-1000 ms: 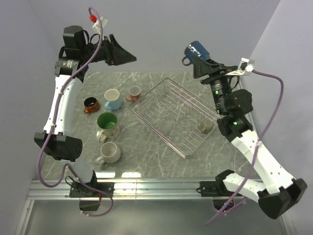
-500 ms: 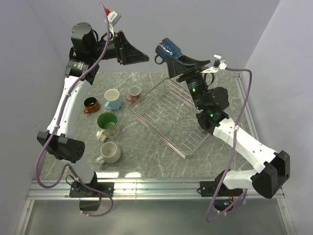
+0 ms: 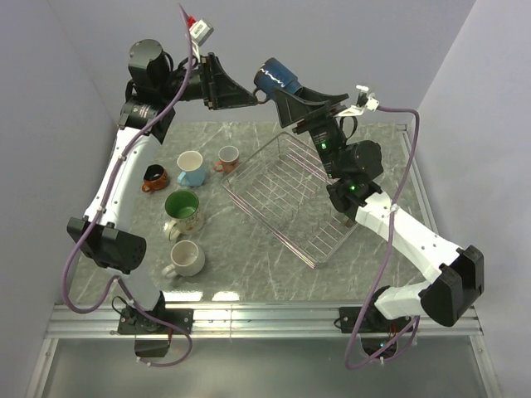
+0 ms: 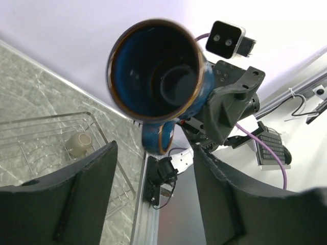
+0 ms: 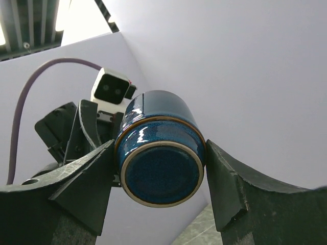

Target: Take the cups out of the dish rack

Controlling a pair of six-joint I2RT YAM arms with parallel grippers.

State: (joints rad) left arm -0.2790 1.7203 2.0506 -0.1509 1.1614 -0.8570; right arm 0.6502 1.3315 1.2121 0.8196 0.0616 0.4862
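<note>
Just changed: right tool [image 3: 286, 91] has swung the dark blue mug [image 4: 156, 71] leftward, high above the counter [image 3: 249, 265], up to the left tool [image 3: 242, 95].
Right tool: clamped across the mug's body.
Left tool: jaws apart, narrowing, gripping nothing.
Meaning: probably a mid-air handover, not yet made.
Dish rack [image 3: 265, 225]: olive-grey mug [image 4: 77, 144] left inside.

- dark blue mug [image 4: 156, 71]: held in the air, mouth toward the lens, handle underneath.
- right gripper [image 4: 213, 102]: black, clamped on the mug's far end; small camera box [image 4: 226, 40] above it.
- left gripper [image 4: 154, 149]: two black fingers [image 4: 66, 204] spread apart in the foreground, gripping nothing.
- wire rack [image 4: 97, 127]: lower left, on the marble table [image 4: 30, 81].
- olive-grey mug [image 4: 79, 144]: inside the rack.
</note>
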